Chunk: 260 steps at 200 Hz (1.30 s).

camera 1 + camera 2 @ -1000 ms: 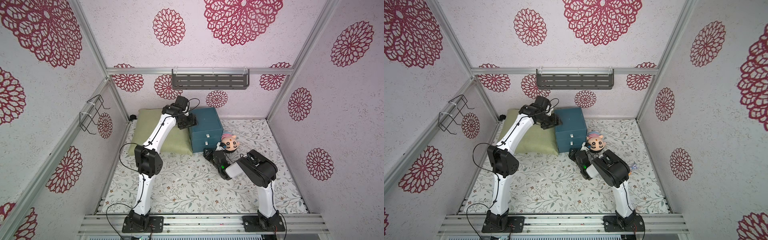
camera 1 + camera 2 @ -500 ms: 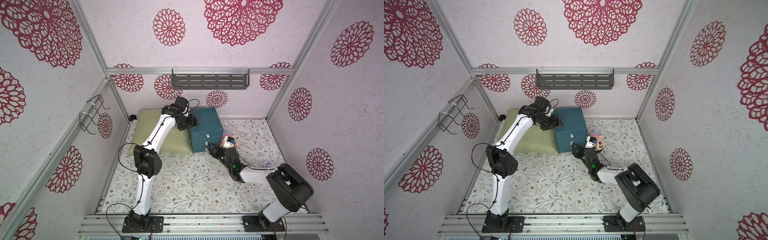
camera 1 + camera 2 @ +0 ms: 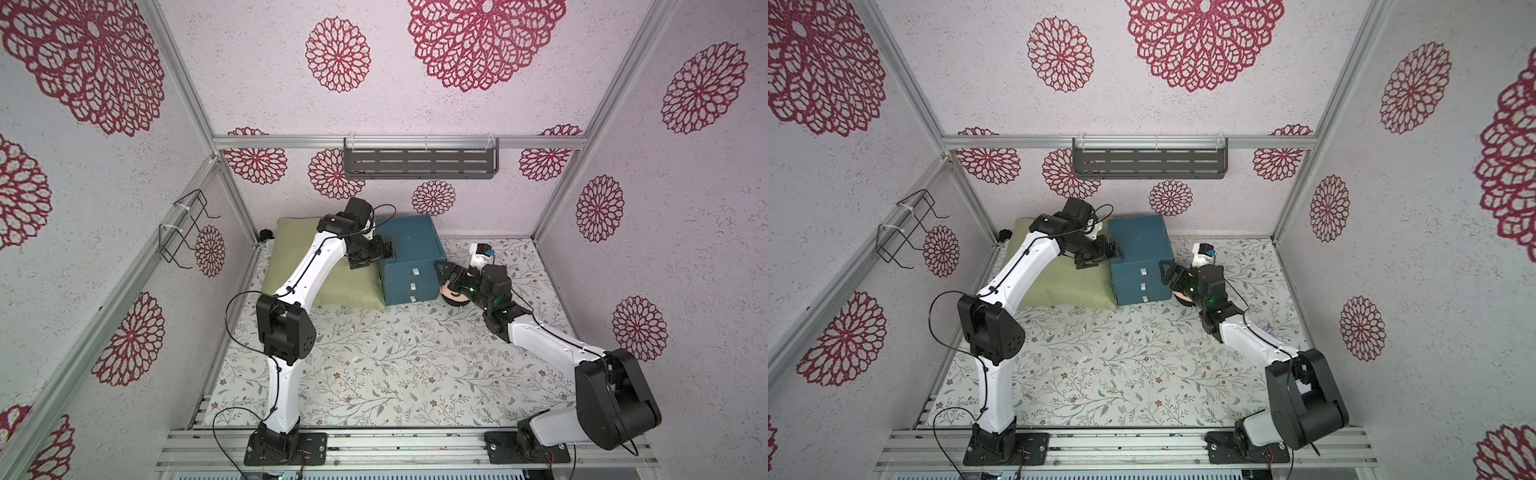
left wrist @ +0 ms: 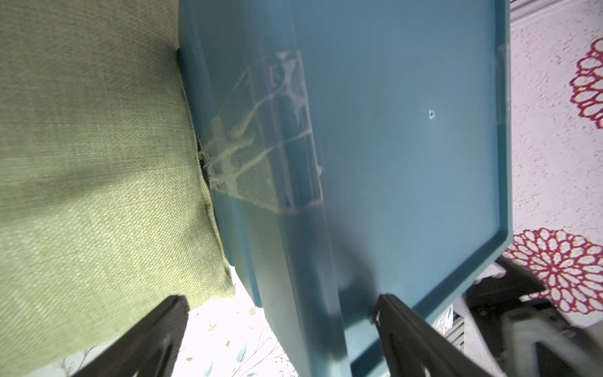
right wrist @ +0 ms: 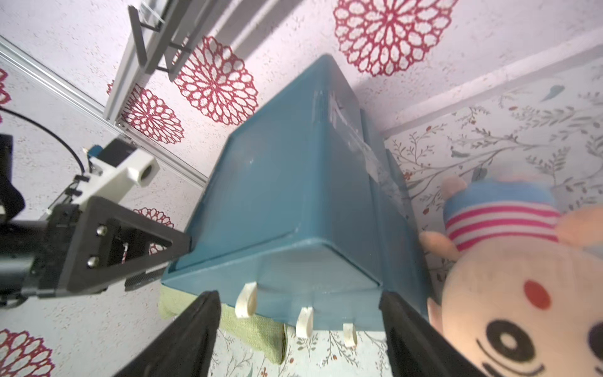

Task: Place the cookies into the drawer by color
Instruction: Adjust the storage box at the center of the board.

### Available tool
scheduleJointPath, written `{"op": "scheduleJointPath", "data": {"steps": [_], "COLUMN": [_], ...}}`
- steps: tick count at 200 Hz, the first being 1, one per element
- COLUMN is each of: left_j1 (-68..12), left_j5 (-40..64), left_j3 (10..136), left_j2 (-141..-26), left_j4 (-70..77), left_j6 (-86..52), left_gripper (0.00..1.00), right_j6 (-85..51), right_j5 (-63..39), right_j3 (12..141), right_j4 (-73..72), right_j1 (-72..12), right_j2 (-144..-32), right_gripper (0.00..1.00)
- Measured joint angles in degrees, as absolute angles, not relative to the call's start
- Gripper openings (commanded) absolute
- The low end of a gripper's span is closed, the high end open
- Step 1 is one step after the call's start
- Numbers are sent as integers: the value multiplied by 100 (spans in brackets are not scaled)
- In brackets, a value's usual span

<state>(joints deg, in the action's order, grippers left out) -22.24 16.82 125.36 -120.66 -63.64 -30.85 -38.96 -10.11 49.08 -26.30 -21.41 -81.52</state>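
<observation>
Teal-blue plastic chest of three stacked drawers: centre of both top views, near the back wall; I see all three drawers pushed in, white tab pulls on the front.
Green woven cushion: touching its left side.
Peach plush toy with striped cap: just right of it, on the floral tabletop.
My left claw: spread wide, astride the chest's top left edge, gripping nothing.
My right claw: spread wide, facing the drawer fronts, empty.
</observation>
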Motion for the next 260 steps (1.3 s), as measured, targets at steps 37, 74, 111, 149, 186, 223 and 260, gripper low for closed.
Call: {"op": "scheduleJointPath", "data": {"steps": [37,74,111,149,186,223,260], "left_j1": [-2224,-2255,-2377,-2401,-2414,-2429,-2440], "left_j5": [1601,1352,969,816,792,622,281], "left_j3": [12352,12186,11128,9470,8359,7769,7365], "left_j2": [-11679,-11002,-9815,-8842,-8486,-7931,-7129], "left_j4": [-6267,-6119,-5655,-5011,-4539,-4244,-4097], "left_j6": [-3070,-3026,-3109,-3485,-3863,-4082,-4209], "left_gripper": [97,97,97,97,97,97,98], "right_j6": [-3684,-3441,-3339,-3232,-3142,-3098,-3022], "right_j5": [-1772,-2512,-3168,-3411,-3426,-3433,-3339], "right_j3": [5614,6501,6984,6980,6724,6169,5577], "right_j4": [-2235,-1865,-1579,-1500,-1555,-1605,-1494], "right_j1": [-1662,-1374,-1374,-1474,-1540,-1638,-1704], "right_j2": [-8449,-9303,-9832,-9839,-9657,-9177,-8409], "right_gripper": [84,84,83,83,83,83,89]}}
